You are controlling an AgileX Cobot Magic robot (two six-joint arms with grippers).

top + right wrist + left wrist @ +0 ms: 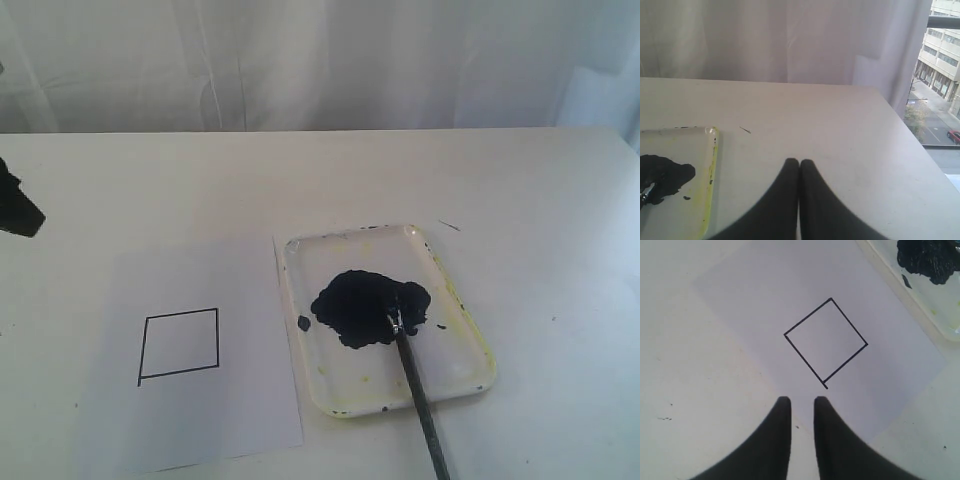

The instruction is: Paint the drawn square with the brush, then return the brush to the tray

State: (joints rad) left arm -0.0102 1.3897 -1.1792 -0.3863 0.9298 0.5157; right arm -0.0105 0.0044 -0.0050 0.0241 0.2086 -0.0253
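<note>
- The left end effector (pixel 802 401) is a little open: a narrow gap shows between its two dark fingers, and nothing is in the gap.
- It is above the bench (pixel 700 390), off to the left of the paper (pixel 765 300). It is well away from the square (pixel 826 341) and does not touch it.
- The right end effector (pixel 799 162) is closed, with its fingers pressed together, and it grips nothing. Bare bench is under it, and the yellowish rim of the tray (pixel 712 165) is near.
- In the exterior view the square (pixel 180 345) is in the lower left of the frame, on the paper (pixel 200 420). Its inside is blank, with only a thin black outline.
- The tray (pixel 360 378) lies right of centre in the lower half, just beside the right edge of the paper, flat on the bench (pixel 300 180).
- A blue-black paint blob (pixel 365 305) covers the middle of the tray.
- The brush (pixel 420 400) lies with its bristles in the blob. Its dark handle passes over the lower rim of the tray and leaves the frame at the bottom edge.
- Neither end effector touches the brush.
- A white curtain (pixel 300 60) hangs behind the bench, across the top of the frame.
</note>
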